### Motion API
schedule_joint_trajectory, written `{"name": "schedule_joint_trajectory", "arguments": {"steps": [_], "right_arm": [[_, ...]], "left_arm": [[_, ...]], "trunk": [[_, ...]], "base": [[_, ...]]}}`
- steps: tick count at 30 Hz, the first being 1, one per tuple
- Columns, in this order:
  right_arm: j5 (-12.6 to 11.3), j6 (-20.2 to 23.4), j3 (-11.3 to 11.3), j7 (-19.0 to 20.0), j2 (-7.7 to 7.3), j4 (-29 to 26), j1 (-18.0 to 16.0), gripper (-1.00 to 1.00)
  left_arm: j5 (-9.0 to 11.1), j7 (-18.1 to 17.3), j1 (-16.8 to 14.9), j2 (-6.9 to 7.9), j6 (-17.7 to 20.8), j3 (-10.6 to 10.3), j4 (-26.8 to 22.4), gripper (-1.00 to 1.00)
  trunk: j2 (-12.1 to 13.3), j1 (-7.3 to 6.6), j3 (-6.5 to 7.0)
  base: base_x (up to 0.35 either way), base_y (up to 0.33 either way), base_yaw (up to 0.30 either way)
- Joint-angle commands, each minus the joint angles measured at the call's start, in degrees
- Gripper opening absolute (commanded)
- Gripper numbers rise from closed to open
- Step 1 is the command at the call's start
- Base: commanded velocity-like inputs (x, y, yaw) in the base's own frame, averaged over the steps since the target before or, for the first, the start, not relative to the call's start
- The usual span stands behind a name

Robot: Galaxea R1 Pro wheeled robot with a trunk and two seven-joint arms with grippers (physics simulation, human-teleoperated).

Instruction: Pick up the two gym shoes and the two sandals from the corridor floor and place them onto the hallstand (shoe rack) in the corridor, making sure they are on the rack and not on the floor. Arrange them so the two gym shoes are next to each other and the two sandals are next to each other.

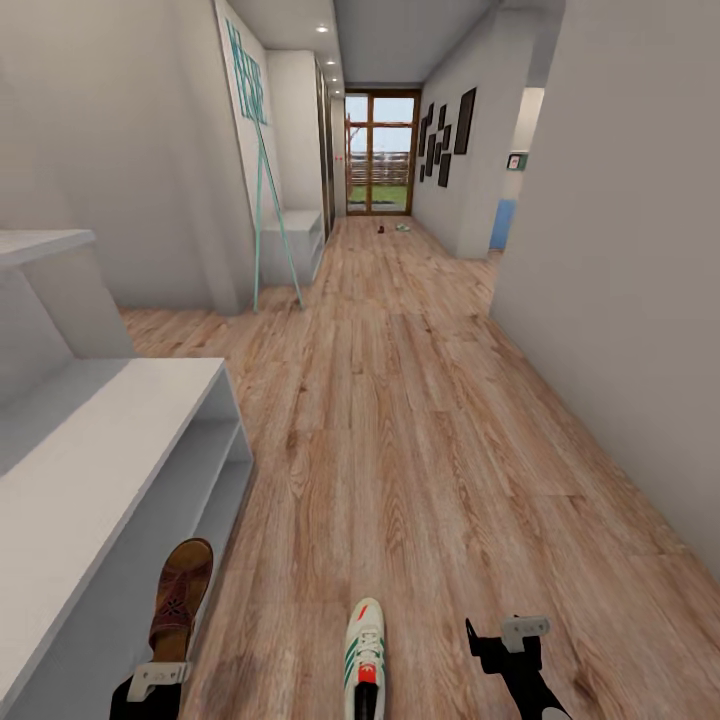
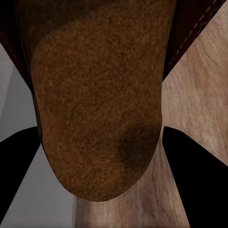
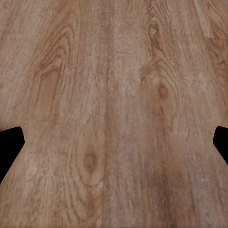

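1. The left pincer (image 1: 158, 676) is pinching one sandal (image 1: 181, 598) by its heel end. In the left wrist view the sandal's fuzzy brown footbed (image 2: 97, 99) lies between the two dark fingers (image 2: 192, 159).
2. The held sandal points forward, away from the robot, and hangs just beside the open front of the hallstand (image 1: 120, 440), over the edge of the corridor floor (image 1: 420, 420). Whether its sole touches anything I cannot tell.
3. To do this step well, I judge the left arm should carry the sandal sideways toward the rack, keep it level, and set it flat on a tier or on the top board before letting go. It should leave room alongside for the second sandal.
4. The grip should be released only once the sole rests on the rack; a drop from this spot would likely end on the floor.
5. The right pincer (image 1: 508, 638) is spread and holds nothing. In the right wrist view only wood planks lie between its fingertips (image 3: 10, 142).
6. Both arms sit low and near the body, the left close to the rack, the right out over bare floor.
7. One gym shoe (image 1: 365, 655) lies on the floor between the two pincers, toe forward, near the right one.
8. Far down the corridor, two small items (image 1: 392, 227) lie on the floor, too small to name.
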Motion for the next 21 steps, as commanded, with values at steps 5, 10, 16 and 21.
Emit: {"name": "schedule_joint_trajectory", "arguments": {"steps": [5,10,16,21], "right_arm": [[0.59,-0.15,-0.47,0.03,0.12,0.12,-0.04,1.0],[0.7,0.12,-0.42,0.05,0.73,0.15,-0.04,1.0],[0.91,3.33,-0.4,-0.02,4.0,0.18,-0.04,1.0],[0.8,11.8,-0.4,-0.21,7.03,0.11,-0.04,1.0]], "left_arm": [[-0.29,-0.32,-0.13,-0.27,0.09,0.31,-0.08,-1.0],[-0.27,-0.16,-0.85,-1.31,0.63,0.2,-0.16,-1.0],[-0.49,-0.37,-3.68,-3.66,1.14,0.16,-0.69,-1.0],[-2.1,-0.43,-8.98,-5.77,4.22,0.02,-0.77,-1.0]], "trunk": [[-0.02,-0.01,-0.05],[-0.02,-0.01,-0.05],[-0.02,-0.01,-0.05],[-0.02,-0.01,-0.05]], "base": [[0.0,0.0,0.0],[0.0,0.0,0.0],[0.0,0.0,0.0],[0.0,0.0,0.0]]}}
